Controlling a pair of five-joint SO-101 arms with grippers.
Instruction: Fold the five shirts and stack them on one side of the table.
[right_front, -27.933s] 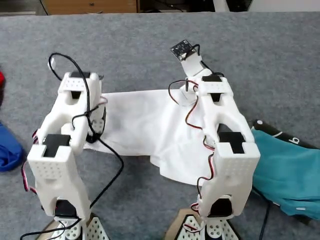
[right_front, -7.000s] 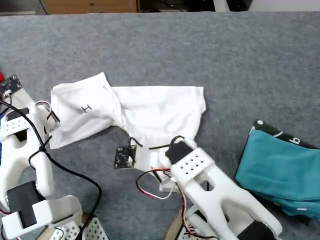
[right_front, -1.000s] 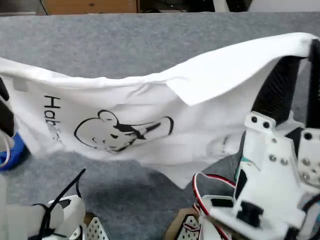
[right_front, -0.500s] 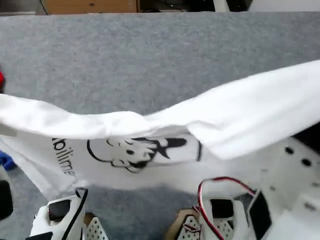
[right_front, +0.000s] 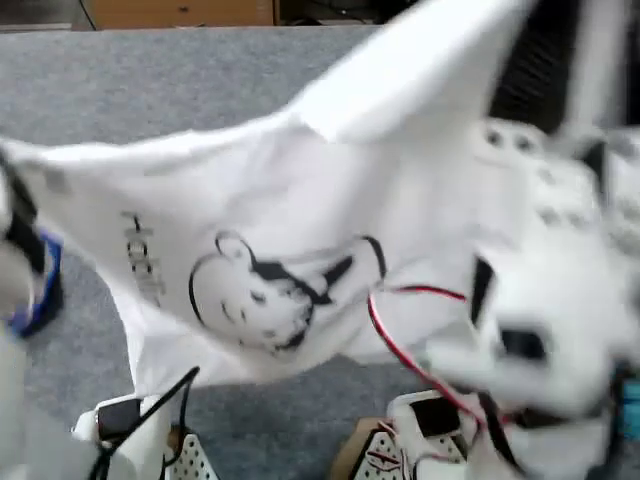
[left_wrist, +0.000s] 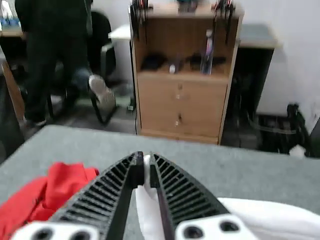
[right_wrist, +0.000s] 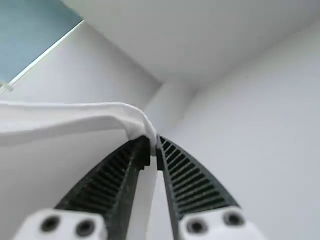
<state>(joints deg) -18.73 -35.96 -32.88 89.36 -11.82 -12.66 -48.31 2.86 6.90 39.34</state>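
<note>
While the white shirt (right_front: 300, 230) hangs spread above the grey felt table (right_front: 150, 80), the left gripper (left_wrist: 143, 162) pinches one edge and the right gripper (right_wrist: 152, 144) another; a red garment (left_wrist: 45, 195) lies on the felt; a wooden cabinet (left_wrist: 182, 95) stands beyond.

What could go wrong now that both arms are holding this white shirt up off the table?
1. The left gripper and right gripper each pinch just a thin bit of the white shirt; it could slip free and drop crumpled.
2. The hanging cloth is close to an arm's red cable and might snag on it when lowered.
</note>
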